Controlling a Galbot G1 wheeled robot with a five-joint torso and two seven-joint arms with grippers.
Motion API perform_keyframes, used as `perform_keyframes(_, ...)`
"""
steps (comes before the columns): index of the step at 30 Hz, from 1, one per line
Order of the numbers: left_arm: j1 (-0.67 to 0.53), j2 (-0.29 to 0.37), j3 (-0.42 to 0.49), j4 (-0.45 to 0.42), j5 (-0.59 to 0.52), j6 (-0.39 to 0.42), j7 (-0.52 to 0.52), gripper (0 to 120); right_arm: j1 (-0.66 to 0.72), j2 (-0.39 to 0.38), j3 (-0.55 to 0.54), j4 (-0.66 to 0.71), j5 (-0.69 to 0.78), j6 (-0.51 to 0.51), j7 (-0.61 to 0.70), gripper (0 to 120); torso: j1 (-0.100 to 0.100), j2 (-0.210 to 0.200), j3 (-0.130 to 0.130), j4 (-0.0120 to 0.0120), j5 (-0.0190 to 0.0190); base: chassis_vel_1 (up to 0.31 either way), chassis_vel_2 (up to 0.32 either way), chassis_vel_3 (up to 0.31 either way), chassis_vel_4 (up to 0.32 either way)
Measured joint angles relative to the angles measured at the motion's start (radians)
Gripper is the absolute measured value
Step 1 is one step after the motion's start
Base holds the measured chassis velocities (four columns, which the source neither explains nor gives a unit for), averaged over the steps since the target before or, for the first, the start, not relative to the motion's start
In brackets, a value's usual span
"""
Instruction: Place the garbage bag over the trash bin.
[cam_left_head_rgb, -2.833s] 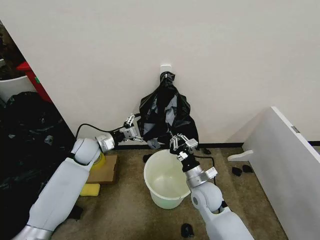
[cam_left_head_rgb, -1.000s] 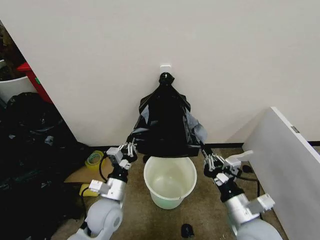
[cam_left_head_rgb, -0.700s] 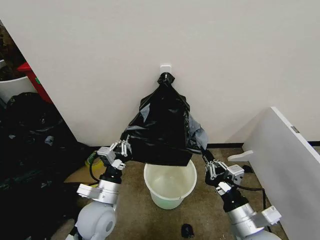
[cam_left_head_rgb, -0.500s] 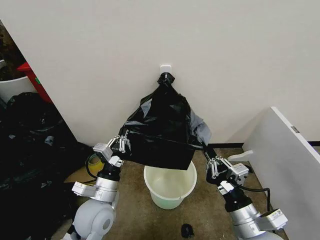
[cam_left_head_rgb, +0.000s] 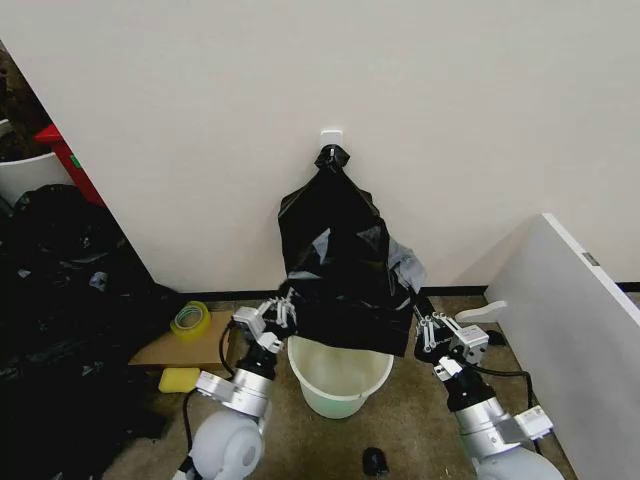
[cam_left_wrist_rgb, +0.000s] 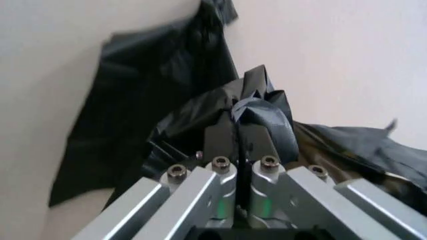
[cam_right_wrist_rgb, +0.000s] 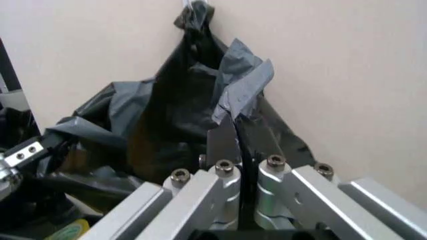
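- The garbage bag (cam_left_head_rgb: 343, 270), black and glossy, hangs with its long axis upright: its gathered top is caught on a small white hook (cam_left_head_rgb: 331, 134) on the wall, and its open mouth faces down.
- The bag's lower edge is spread sideways between the two grippers and hangs just above the far rim of the trash bin (cam_left_head_rgb: 338, 385), covering part of it in the head view.
- The trash bin stands upright on the brown floor (cam_left_head_rgb: 405, 410) close to the wall, its open mouth facing up, between the two arms.
- The left gripper (cam_left_head_rgb: 279, 312) is at the bag's lower left corner; in the left wrist view its fingers (cam_left_wrist_rgb: 220, 136) are pressed narrowly together on a bunched fold of the bag.
- The right gripper (cam_left_head_rgb: 427, 327) is at the bag's lower right corner; in the right wrist view its fingers (cam_right_wrist_rgb: 223, 140) are likewise clamped on a strip of bag film.
- A roll of yellow tape (cam_left_head_rgb: 189, 319) lies on a piece of cardboard (cam_left_head_rgb: 180, 349) at the floor's left, near the wall.
- A white board (cam_left_head_rgb: 585, 340) leans at the right edge.
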Motion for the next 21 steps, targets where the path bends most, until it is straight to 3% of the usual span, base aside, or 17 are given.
perform_keyframes(10, 0.022, -0.001, 0.016, 0.039, 0.093, -0.021, -0.019, 0, -0.007, 0.003, -0.042, -0.031, 0.001, 0.003, -0.007, 0, 0.0, 0.0, 0.0, 0.0001, -0.0003, 0.0, 0.0, 0.0, 0.0)
perform_keyframes(16, 0.027, 0.014, -0.088, 0.081, 0.246, -0.079, -0.057, 0, -0.018, -0.01, -0.065, 0.008, 0.081, 0.009, -0.027, 0, 0.0, 0.0, 0.0, 0.0002, -0.0004, 0.0, 0.0, 0.0, 0.0)
perform_keyframes(21, 0.012, 0.013, -0.152, 0.123, 0.294, -0.115, -0.059, 0, -0.016, -0.011, -0.083, 0.016, 0.128, 0.022, -0.057, 0, 0.0, 0.0, 0.0, 0.0001, -0.0004, 0.0, 0.0, 0.0, 0.0)
